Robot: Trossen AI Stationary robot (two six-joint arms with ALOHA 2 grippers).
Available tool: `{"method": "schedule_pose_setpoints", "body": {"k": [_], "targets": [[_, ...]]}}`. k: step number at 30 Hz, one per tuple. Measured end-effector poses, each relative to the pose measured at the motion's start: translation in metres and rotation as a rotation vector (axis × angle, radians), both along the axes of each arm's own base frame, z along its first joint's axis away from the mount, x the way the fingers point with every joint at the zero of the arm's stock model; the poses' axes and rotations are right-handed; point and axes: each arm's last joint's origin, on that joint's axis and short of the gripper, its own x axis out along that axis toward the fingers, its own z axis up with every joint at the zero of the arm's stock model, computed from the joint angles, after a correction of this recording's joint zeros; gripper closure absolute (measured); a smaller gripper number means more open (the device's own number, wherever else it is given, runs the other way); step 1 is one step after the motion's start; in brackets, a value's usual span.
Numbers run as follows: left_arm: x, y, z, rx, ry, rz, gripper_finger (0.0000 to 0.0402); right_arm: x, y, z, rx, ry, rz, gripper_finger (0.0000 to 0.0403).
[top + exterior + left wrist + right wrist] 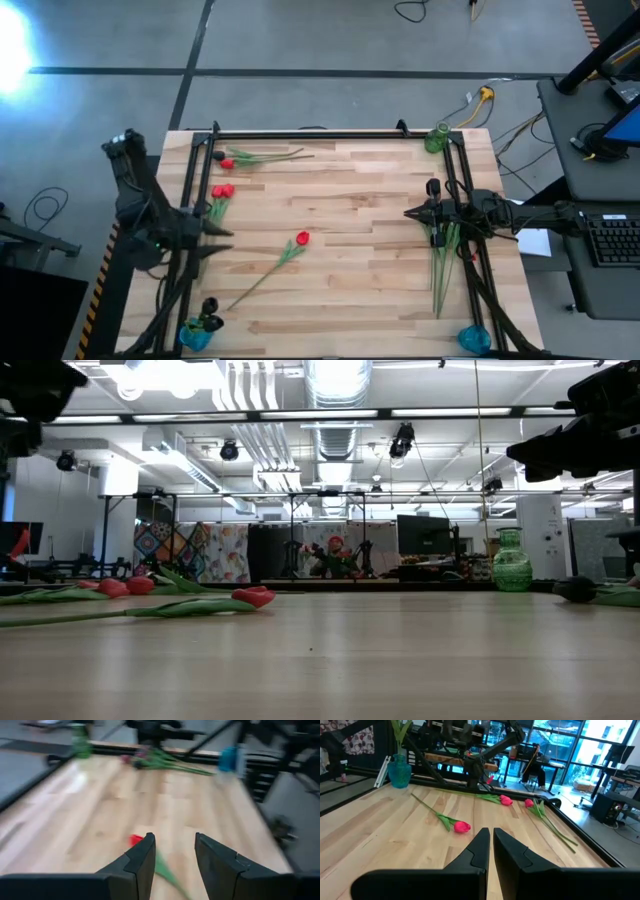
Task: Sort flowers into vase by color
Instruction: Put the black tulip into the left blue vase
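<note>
- Labels: none readable on any view.
- left gripper (222,240) at counter's (350,250) left edge, jaws parted, grasping nothing, near red flower (302,238).
- right gripper (410,212) at right side, jaws clenched, empty.

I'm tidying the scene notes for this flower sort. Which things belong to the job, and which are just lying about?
Job things:
red flowers
dark flowers
blue vase with a dark flower in it
second blue vase
green vase

Lying about:
keyboard
yellow-ended cable
</note>
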Motion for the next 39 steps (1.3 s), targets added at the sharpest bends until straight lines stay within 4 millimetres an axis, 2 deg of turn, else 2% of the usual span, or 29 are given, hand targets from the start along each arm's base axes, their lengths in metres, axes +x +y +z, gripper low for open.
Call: {"method": "schedule_pose_setpoints", "body": {"k": [10, 18, 23, 28, 33, 39], "targets": [[0.023, 0.039, 0.003, 0.047, 0.048, 0.395, 0.0277, 0.0, 0.0, 0.0, 0.0, 0.0, -0.001, 0.0385], [0.031, 0.071, 0.001, 0.079, 0.076, 0.689, 0.0277, 0.0, 0.0, 0.0, 0.0, 0.0, 0.0, 0.0385], [0.038, 0.09, 0.005, 0.005, 0.03, 0.869, 0.0277, 0.0, 0.0, 0.0, 0.0, 0.0, 0.0, 0.0385], [0.061, 0.109, -0.003, -0.086, 0.056, 0.934, 0.0279, 0.0, 0.0, 0.0, 0.0, 0.0, 0.0, 0.0385], [0.085, 0.127, -0.01, -0.229, -0.053, 1.075, 0.0278, 0.0, 0.0, 0.0, 0.0, 0.0, 0.0, 0.0385], [0.103, 0.142, -0.021, -0.21, -0.109, 1.241, 0.0278, 0.0, 0.0, 0.0, 0.0, 0.0, 0.0, 0.0385]]}}
